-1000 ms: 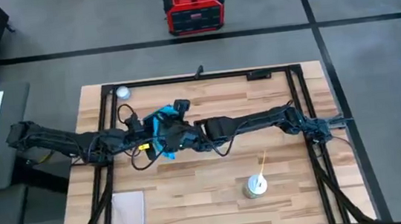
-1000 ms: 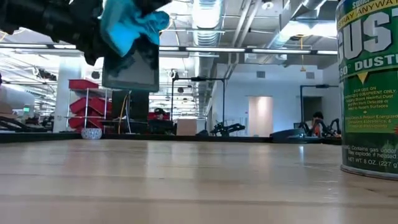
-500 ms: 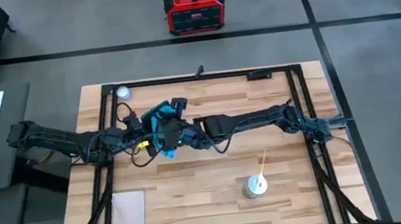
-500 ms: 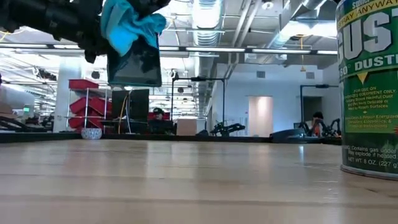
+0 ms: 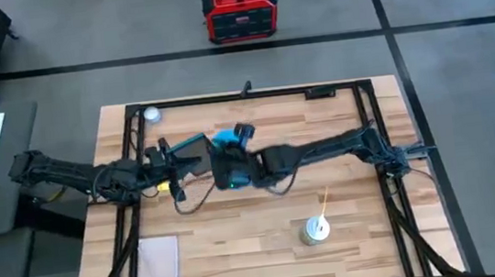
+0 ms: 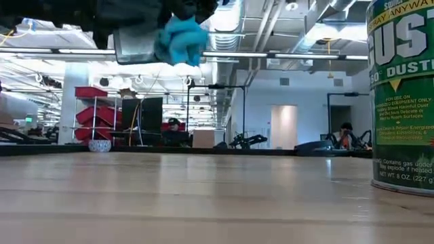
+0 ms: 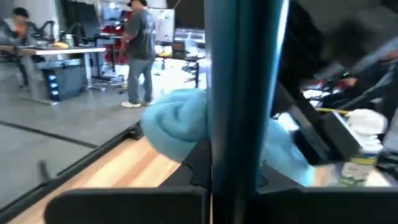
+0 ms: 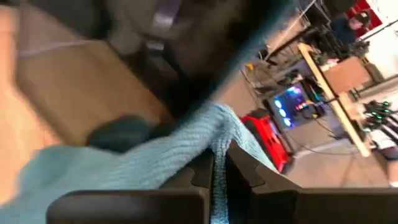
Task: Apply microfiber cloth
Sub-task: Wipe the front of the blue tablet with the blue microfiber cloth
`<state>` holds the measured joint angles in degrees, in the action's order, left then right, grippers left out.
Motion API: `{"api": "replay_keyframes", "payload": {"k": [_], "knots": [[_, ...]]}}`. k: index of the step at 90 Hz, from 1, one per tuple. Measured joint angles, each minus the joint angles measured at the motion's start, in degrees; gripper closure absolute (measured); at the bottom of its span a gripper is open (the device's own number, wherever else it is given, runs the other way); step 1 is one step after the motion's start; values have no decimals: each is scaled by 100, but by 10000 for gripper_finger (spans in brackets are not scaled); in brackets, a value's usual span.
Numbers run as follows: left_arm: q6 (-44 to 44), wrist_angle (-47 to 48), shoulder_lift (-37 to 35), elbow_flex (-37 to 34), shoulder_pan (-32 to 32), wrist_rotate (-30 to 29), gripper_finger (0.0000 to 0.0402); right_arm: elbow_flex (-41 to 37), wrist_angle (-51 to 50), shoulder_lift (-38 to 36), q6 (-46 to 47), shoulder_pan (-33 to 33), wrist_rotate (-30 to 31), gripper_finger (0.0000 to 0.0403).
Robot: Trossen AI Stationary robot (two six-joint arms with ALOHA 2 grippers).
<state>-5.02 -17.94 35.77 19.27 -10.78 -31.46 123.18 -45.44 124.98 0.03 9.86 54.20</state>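
Where the arms meet, right gripper (image 5: 228,159) pinches microfiber cloth (image 5: 226,139).

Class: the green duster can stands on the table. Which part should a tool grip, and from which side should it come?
Probably the round body of the duster can, approached level from the side. It stands upright on the table with space around it; the thin straw jutting from its top hinders a top-down grip.

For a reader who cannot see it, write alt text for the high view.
Seen from above, two dark arms meet over the middle of a wooden table: the right gripper holds the microfiber cloth against a dark tablet held by the left gripper. A spray can and pale sheet sit nearer the front edge.
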Motion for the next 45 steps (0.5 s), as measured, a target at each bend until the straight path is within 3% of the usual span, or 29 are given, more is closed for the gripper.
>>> {"api": "replay_keyframes", "payload": {"k": [7,20,45], "knots": [[58,-73,-5,-2,89,-204,401,-72,205,-1,29,102,178,403],[27,86,-4,-2,327,-737,401,-71,245,-10,386,355,-53,403],[-234,-190,186,-4,323,-481,401,-75,714,-11,71,140,121,403]]}}
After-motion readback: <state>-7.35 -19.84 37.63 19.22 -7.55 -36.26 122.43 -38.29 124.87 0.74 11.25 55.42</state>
